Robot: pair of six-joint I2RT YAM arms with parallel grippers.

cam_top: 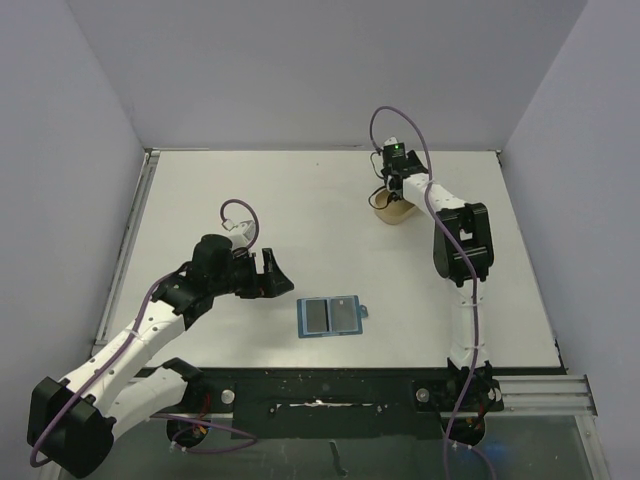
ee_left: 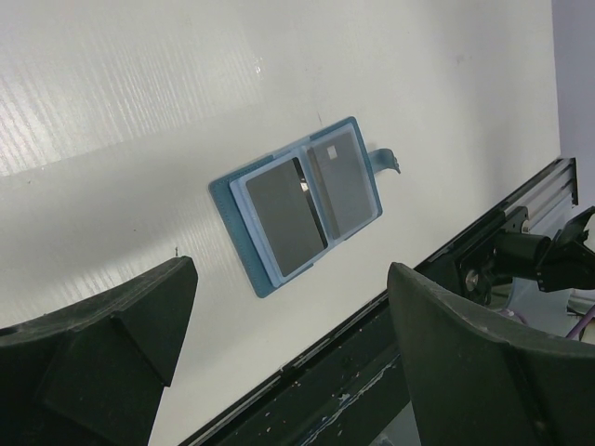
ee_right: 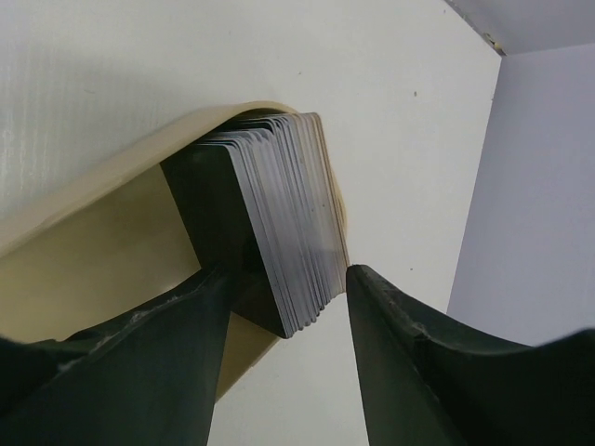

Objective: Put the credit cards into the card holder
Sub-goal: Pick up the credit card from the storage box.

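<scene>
Pick-up step of the card-loading task. The card holder (ee_left: 223, 195) lay spread open and flat on the tabletop (cam_top: 300, 200) near the arms' bases, its closing tab (ee_left: 386, 158) out to one side; two grey cards (ee_left: 288, 216) already sat one in each pocket. The remaining credit cards (ee_right: 279, 204) stood on edge as a packed stack in the tan oval dish (ee_right: 93, 177) at the far right, well apart from the holder. The right hand (ee_right: 288, 279) was lowered at the dish, its jaws about half open and flanking the near corner of the stack; whether they pressed on any card could not be told. The left hand (ee_left: 290, 279) hovered just beside the holder, fully open and empty. The next move would call for isolating a single card from the tight stack, probably at its outer face, and lifting it clear without dragging its neighbours or tipping the dish.
</scene>
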